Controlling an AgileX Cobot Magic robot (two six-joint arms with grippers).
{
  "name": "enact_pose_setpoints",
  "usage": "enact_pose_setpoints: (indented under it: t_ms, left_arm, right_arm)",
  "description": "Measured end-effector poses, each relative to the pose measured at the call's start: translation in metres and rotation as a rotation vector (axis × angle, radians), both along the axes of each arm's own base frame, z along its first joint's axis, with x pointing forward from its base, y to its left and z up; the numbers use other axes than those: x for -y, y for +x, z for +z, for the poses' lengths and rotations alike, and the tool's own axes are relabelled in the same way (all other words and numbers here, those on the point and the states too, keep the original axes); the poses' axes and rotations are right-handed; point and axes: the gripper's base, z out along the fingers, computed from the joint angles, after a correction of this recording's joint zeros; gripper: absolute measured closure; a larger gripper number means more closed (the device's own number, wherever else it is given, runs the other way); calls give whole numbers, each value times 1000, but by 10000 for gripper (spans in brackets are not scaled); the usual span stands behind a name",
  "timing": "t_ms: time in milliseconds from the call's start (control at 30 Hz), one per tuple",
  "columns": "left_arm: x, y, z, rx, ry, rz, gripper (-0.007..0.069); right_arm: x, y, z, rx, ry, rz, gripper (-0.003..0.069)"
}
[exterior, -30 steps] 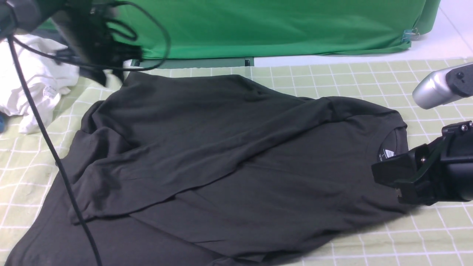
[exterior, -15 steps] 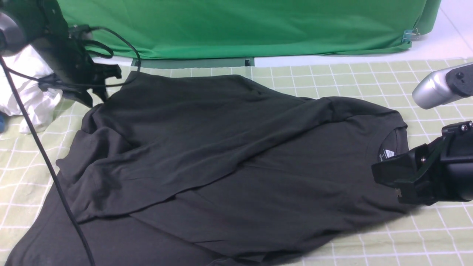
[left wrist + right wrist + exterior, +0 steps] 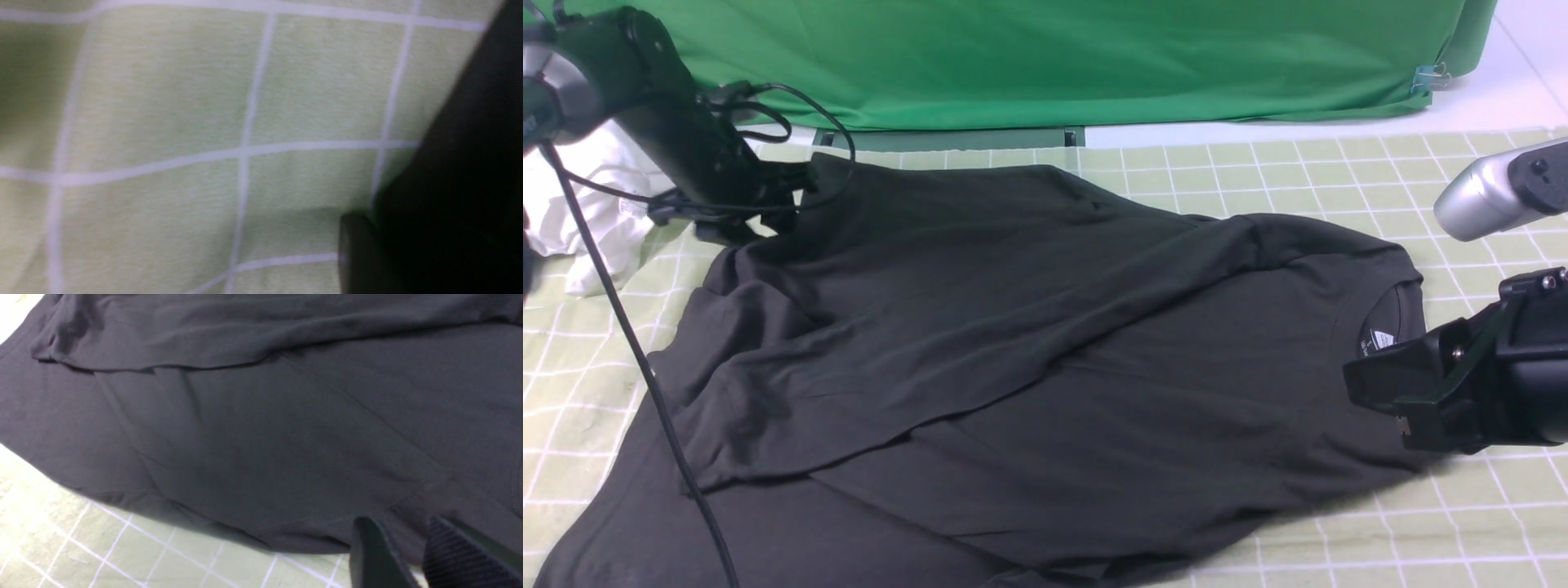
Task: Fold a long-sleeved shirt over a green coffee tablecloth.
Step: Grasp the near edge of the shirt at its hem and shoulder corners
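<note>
Nearest you, the right claw (image 3: 1376, 408) hangs at the collar end of the black long-sleeved shirt (image 3: 1045, 343), which lies spread and partly folded on the green checked tablecloth (image 3: 1258, 171). Its jaws show a narrow gap, and no cloth is pinched. The left arm's cable (image 3: 645, 359) trails across the shirt's left side, so a lift could drag it and rumple the fold. Farther off, the left claw (image 3: 780, 192) sits at the shirt's far corner, and you cannot tell its grip. A shallow bite may slip or catch the tablecloth. The white neck label (image 3: 1380, 339) is too small to read.
</note>
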Motion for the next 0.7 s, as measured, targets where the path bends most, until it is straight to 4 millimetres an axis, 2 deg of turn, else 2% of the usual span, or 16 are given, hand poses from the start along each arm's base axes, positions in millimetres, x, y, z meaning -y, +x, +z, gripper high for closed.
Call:
enact_pose_setpoints:
  t_ms: [33,67,133,200,267,500,700]
  left_arm:
    - [2,0,0,2,-19,-15,479]
    - [2,0,-1,1,-21,-17,491]
    - [3,1,0,6,-26,-25,568]
    - [1,2,4,17,-11,-30,602]
    - [0,4,9,26,10,-39,612]
    - [-8,9,51,103,118,-69,619]
    - [-15,7,54,92,193,-67,619]
  right_arm:
    - [0,0,0,0,0,0,464]
    - [0,0,0,0,0,0,464]
    - [0,0,0,1,0,0,463]
    - [0,0,0,1,0,0,463]
    - [0,0,0,2,0,0,463]
    - [0,0,0,4,1,-1,463]
    - [0,1,1,14,6,-3,463]
